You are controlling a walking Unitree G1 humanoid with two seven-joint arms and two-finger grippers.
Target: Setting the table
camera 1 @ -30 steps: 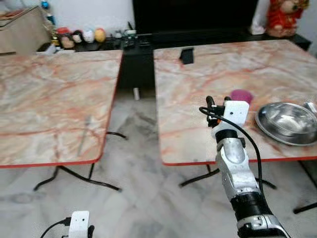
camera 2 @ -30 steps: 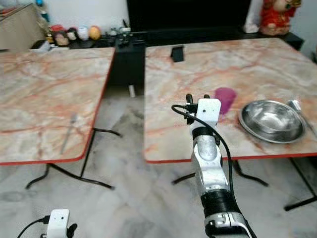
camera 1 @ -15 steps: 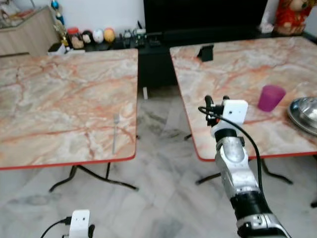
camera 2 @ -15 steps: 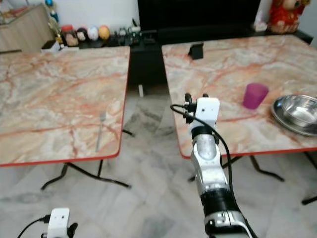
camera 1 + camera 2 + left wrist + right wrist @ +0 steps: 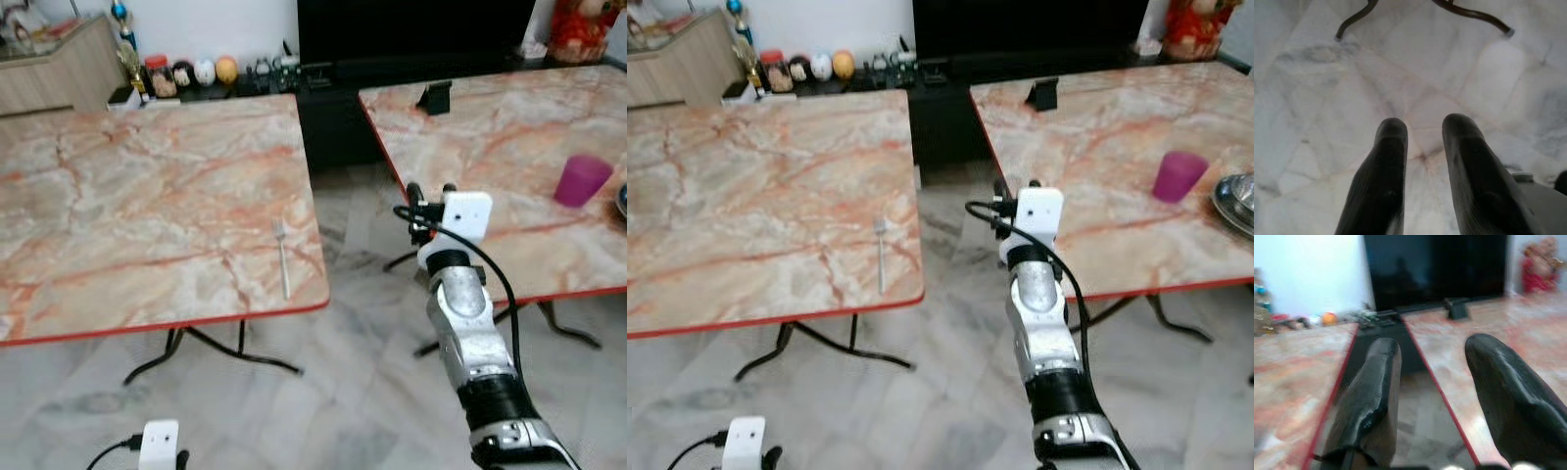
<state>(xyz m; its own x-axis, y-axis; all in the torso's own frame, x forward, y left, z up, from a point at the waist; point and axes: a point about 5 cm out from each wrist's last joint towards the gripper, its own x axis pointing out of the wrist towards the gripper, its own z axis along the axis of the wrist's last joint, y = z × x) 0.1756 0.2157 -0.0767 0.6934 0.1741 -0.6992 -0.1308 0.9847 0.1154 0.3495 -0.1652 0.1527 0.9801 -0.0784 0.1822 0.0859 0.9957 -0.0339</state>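
Observation:
A silver fork (image 5: 282, 257) lies near the front right corner of the left marble table (image 5: 118, 206). On the right marble table (image 5: 1097, 166) stand a purple cup (image 5: 584, 179) and, at the picture's edge, a steel bowl (image 5: 1238, 203). My right gripper (image 5: 429, 189) is raised over the gap between the tables, open and empty, with black fingers (image 5: 1376, 382) spread apart. My left gripper (image 5: 1422, 128) hangs low over the floor, open, holding nothing.
A black phone stand (image 5: 1043, 93) sits at the far side of the right table. Small ornaments (image 5: 186, 72) line a low black shelf under a dark TV. Black table legs (image 5: 220, 348) cross the marble floor between and under the tables.
The camera has turned left: both tables slid right in the picture, the fork came toward the middle, and the bowl slipped almost out of view. Both grippers keep their pose.

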